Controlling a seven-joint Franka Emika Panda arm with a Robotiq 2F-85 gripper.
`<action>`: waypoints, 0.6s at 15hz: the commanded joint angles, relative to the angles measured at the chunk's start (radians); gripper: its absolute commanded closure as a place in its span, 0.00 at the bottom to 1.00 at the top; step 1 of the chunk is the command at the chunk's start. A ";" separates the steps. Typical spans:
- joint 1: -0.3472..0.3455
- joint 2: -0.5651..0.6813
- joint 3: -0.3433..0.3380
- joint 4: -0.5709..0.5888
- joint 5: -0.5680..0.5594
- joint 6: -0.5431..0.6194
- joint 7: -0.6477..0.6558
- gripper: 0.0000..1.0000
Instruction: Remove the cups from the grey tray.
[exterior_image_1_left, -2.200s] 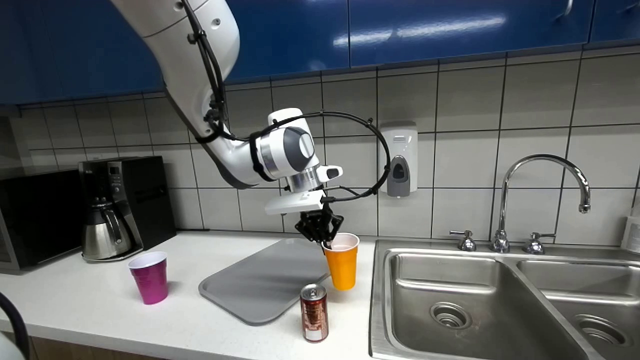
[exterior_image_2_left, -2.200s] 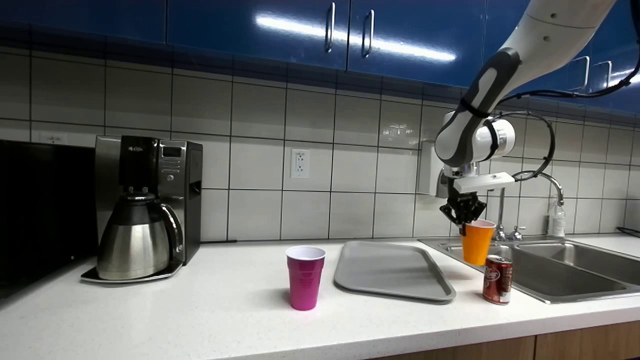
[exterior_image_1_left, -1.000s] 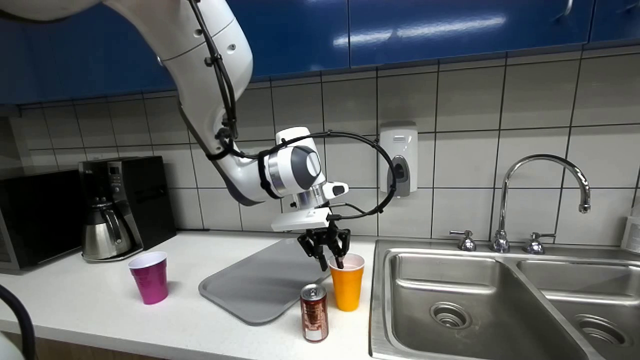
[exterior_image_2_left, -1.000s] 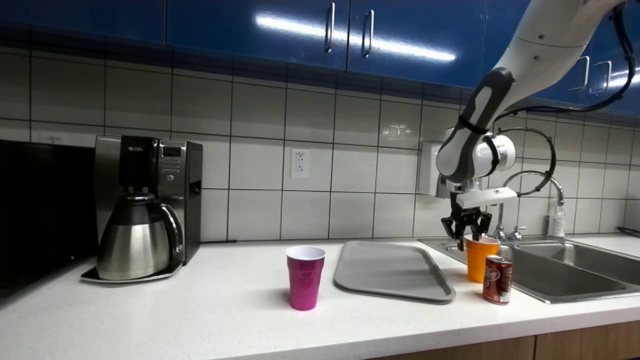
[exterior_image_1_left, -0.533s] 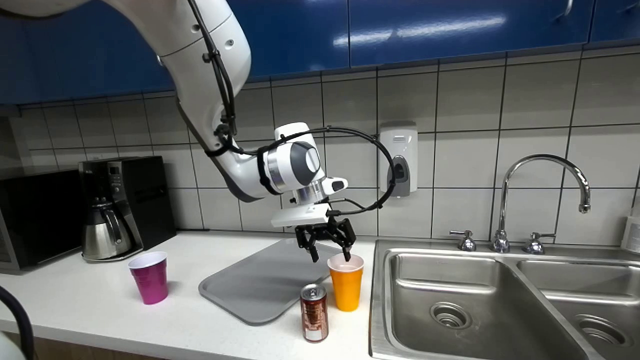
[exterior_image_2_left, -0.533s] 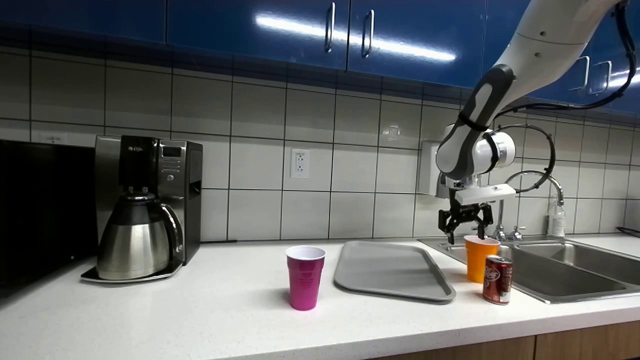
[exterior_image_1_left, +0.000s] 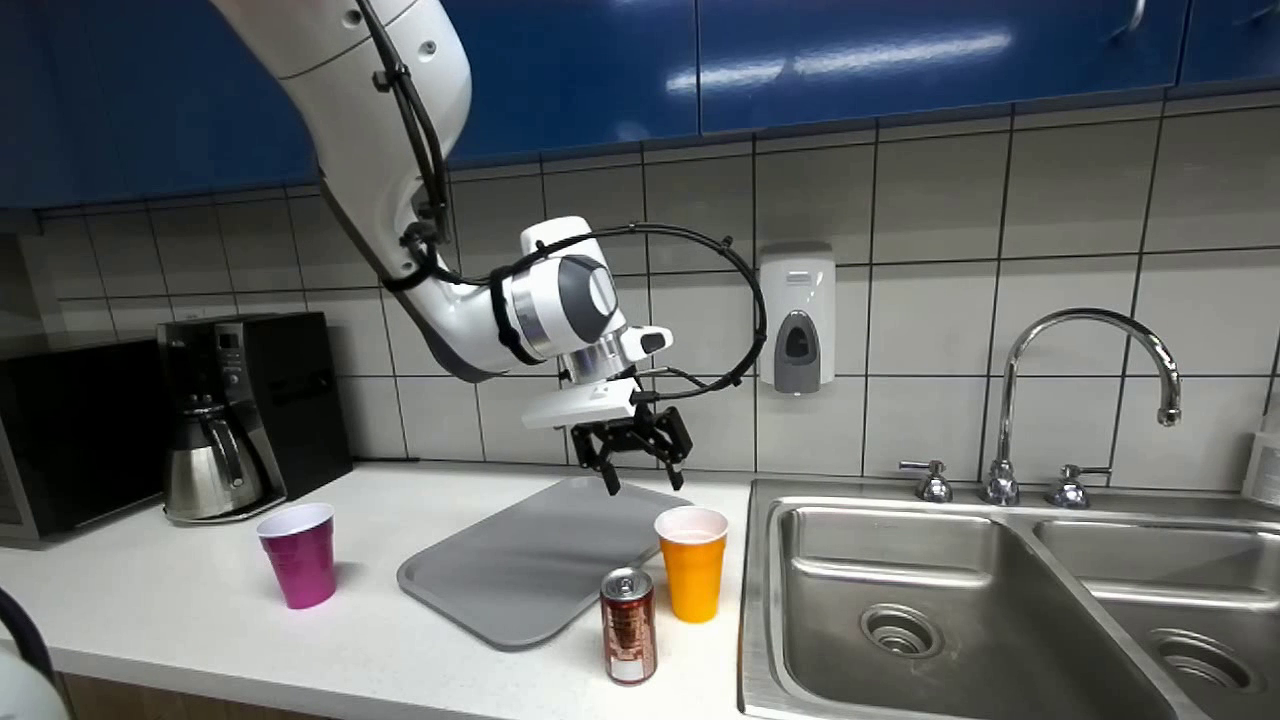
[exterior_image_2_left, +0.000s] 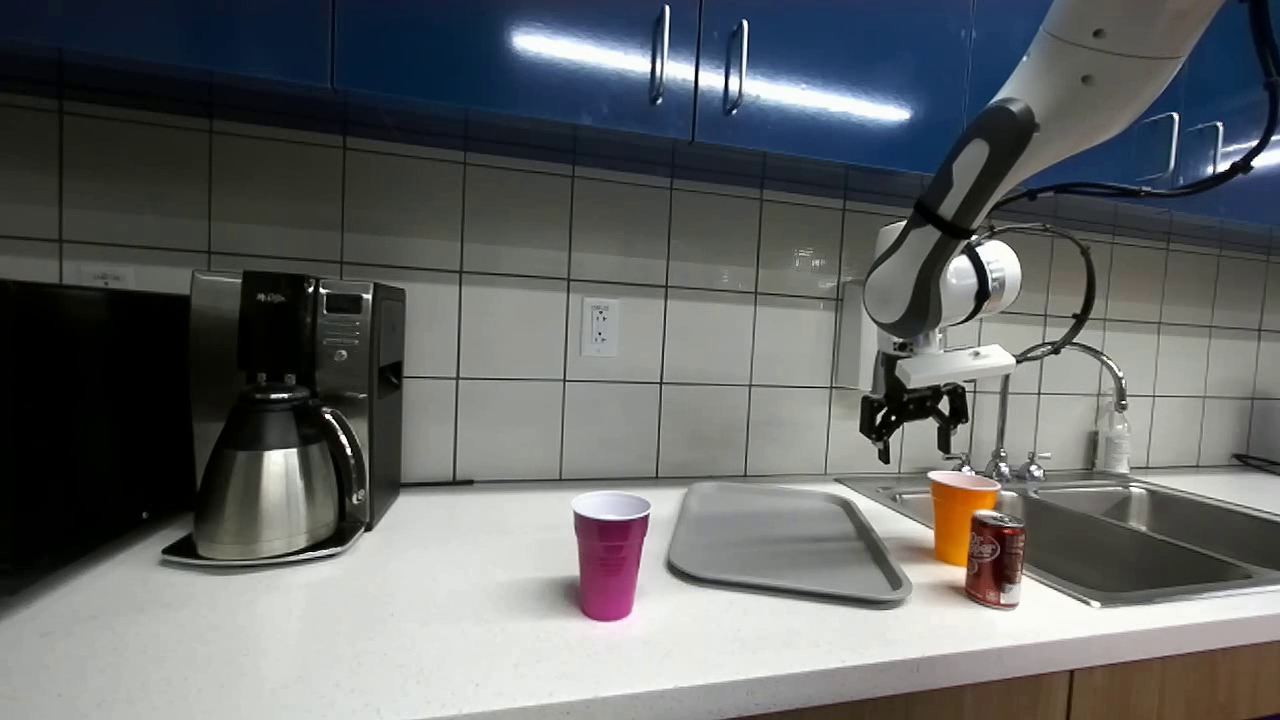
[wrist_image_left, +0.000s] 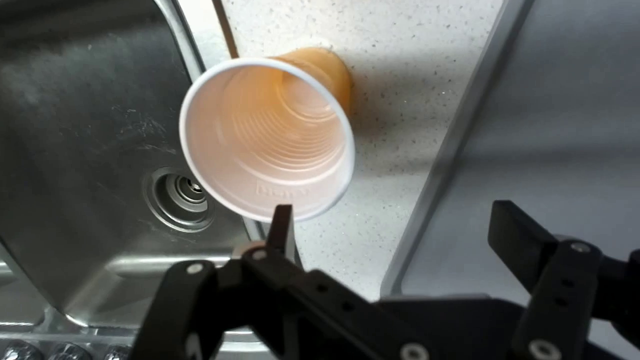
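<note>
The orange cup (exterior_image_1_left: 692, 575) I was watching stood upright on my speckled white countertop (exterior_image_2_left: 440, 630), between the grey tray (exterior_image_1_left: 540, 570) and the steel sink (exterior_image_1_left: 762, 600). The magenta-purple cup (exterior_image_2_left: 608, 560) stood upright too, on the side of the tray away from the sink. That put both cups off the tray, which lay flat. My gripper (exterior_image_1_left: 644, 485) hung in the air near the orange cup and the tray's edge, its fingers (wrist_image_left: 522, 245) spread wide and clear of that cup. A reddish-brown soda can (exterior_image_1_left: 628, 630) stood near the orange cup, closer to the counter's front.

Farther out, a chrome faucet (exterior_image_1_left: 1006, 420) rose behind the sink, with a white bottle (exterior_image_2_left: 1114, 445) toward the back. The tiled wall (exterior_image_2_left: 515, 330) carried a soap dispenser (exterior_image_1_left: 797, 300) and a power outlet (exterior_image_2_left: 600, 327). A coffee maker (exterior_image_2_left: 345, 400) with its steel carafe (exterior_image_2_left: 270, 495) stood beside a black appliance (exterior_image_2_left: 95, 430) I couldn't identify, and blue cabinets (exterior_image_2_left: 450, 50) ran overhead.

I counted two cups, one tray, one can, two basins (exterior_image_1_left: 850, 560), each with a drain (exterior_image_1_left: 902, 632), one faucet between two lever handles (exterior_image_1_left: 934, 487), one dispenser, one outlet, one coffee maker, one carafe, one bottle, and, in an exterior view, four silver cabinet handles (exterior_image_2_left: 737, 68).
</note>
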 joint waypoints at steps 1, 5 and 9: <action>0.018 -0.072 0.029 -0.043 -0.041 -0.022 0.058 0.00; 0.042 -0.109 0.068 -0.067 -0.043 -0.030 0.091 0.00; 0.060 -0.146 0.108 -0.091 -0.045 -0.036 0.137 0.00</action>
